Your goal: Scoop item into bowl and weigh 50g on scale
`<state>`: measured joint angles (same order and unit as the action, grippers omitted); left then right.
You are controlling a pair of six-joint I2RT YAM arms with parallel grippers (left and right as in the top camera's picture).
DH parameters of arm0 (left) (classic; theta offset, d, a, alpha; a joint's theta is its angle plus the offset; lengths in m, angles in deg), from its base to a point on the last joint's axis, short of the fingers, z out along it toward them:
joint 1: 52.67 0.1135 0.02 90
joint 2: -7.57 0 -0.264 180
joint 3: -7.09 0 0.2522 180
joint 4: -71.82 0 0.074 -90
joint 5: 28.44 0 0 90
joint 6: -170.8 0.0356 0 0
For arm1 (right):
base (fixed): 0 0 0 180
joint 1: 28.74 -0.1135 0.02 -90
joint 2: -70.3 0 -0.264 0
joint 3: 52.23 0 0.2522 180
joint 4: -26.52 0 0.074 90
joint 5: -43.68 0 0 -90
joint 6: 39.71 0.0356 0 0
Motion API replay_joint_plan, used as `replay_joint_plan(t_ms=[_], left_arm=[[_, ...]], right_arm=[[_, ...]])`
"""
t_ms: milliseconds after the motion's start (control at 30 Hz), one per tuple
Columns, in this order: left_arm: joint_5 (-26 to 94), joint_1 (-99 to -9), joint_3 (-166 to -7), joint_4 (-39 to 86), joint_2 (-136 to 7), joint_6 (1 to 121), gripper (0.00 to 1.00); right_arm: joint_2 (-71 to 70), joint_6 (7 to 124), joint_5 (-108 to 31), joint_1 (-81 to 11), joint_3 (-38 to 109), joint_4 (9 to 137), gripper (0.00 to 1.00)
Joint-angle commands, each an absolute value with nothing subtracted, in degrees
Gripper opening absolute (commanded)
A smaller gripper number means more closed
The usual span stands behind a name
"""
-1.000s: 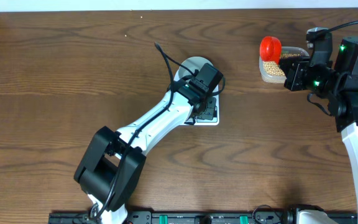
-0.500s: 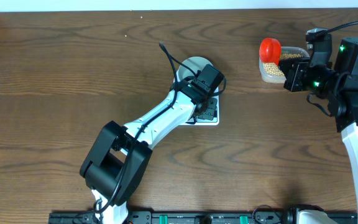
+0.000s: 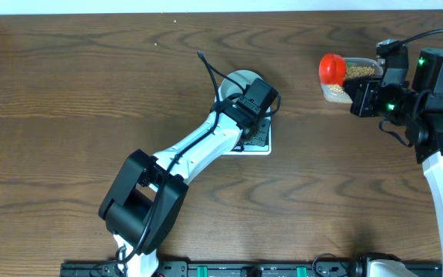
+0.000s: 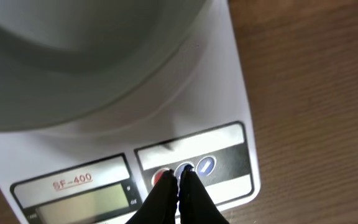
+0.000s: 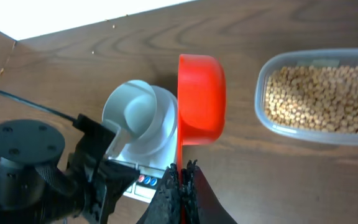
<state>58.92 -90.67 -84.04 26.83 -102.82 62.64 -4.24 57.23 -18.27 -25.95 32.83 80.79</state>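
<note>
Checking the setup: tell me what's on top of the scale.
The bowl sits on the scale, seemingly empty, covering most of its top. The shut left tool is at the buttons.

This looks like a robotics lab bench rather than a kitchen. A plain wood-grain worktop [image 3: 68, 100] carries a few kitchen things: a digital scale [image 4: 222, 106], a pale bowl [image 5: 126, 99], a clear tub [image 5: 291, 132] of beans [image 5: 316, 93] and a red scoop [image 5: 199, 99]. Two white-and-black robot arms, the left arm [image 3: 198, 146] and the right arm [image 3: 441, 177], rise from the near edge, where a black rail [image 3: 229, 270] with green fittings runs along the worktop. A loose black cable [image 3: 210, 77] loops over the left arm, and green status lights [image 3: 424, 59] glow on the right one. The pale strip [image 3: 206, 5] along the far edge may be a wall, but too little of it shows to be sure.
</note>
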Motion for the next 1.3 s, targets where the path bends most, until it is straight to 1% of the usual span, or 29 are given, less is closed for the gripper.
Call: replay_joint_plan(t_ms=[0,133,1167,1200,1233,1267], left_arm=[[59.69,-90.69,-83.64,27.36,-103.36,62.49,0.07],[59.67,-90.69,-83.64,26.66,-103.36,62.1,0.07],[59.67,-90.69,-83.64,26.0,-103.36,62.1,0.08],[59.67,-90.69,-83.64,26.0,-103.36,62.12,0.09],[59.67,-90.69,-83.64,26.0,-103.36,62.1,0.17],[59.67,-90.69,-83.64,26.0,-103.36,62.12,0.28]], right_arm=[[-3.96,57.04,-17.24,-25.74,34.06,82.47,0.01],[-3.96,55.7,-17.26,-25.71,34.06,84.05,0.01],[-3.96,55.73,-17.29,-25.74,34.06,83.26,0.01],[-3.96,55.73,-17.29,-25.74,34.06,83.26,0.01],[-3.96,55.73,-17.29,-25.74,34.06,83.26,0.01],[-3.96,55.73,-17.29,-25.74,34.06,83.24,0.01]])
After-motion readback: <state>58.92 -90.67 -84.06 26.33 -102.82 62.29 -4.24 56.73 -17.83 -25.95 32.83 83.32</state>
